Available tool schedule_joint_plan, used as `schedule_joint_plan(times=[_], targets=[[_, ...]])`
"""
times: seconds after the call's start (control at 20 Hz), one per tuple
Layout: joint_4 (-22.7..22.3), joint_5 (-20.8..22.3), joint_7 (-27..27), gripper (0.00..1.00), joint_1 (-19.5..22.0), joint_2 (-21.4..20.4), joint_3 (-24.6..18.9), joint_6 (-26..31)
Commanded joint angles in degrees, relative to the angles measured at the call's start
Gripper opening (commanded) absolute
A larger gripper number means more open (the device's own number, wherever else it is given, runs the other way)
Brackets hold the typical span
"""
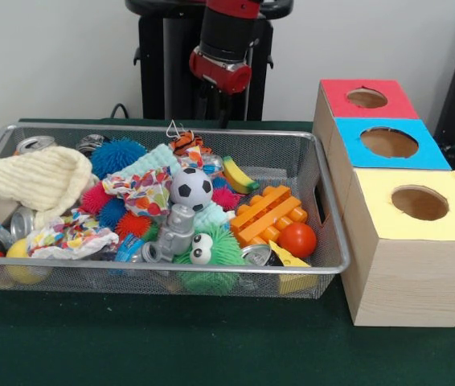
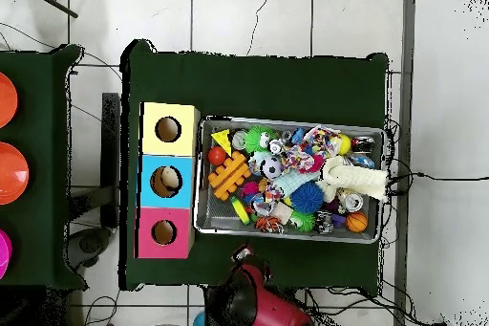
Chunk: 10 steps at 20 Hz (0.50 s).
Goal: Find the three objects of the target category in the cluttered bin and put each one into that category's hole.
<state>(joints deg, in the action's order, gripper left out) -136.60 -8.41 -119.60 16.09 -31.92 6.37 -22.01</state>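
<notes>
A wire mesh bin holds a jumble of toys, cloth and cans. Among them are a small soccer ball, an orange building block, a red ball, a green fuzzy toy with eyes, a grey robot figure, a toy banana and a blue spiky ball. Beside the bin stands a wooden box with a red hole, a blue hole and a yellow hole. My gripper hangs behind the bin's far rim, outside it, holding nothing that I can see.
A cream knitted cloth covers the bin's left end, with drink cans around it. In the overhead view the arm sits just past the bin's robot-side wall. Orange discs lie on a second table.
</notes>
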Motion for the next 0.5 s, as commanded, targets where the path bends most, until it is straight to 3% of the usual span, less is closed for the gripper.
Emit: schedule_joint_plan(times=[0.05,0.5], targets=[[6.8,-5.0,-6.9,1.00,-1.4,-6.9,-2.1,11.4],[8.7,-5.0,-7.3,1.00,-3.0,-9.5,-0.3,17.4]])
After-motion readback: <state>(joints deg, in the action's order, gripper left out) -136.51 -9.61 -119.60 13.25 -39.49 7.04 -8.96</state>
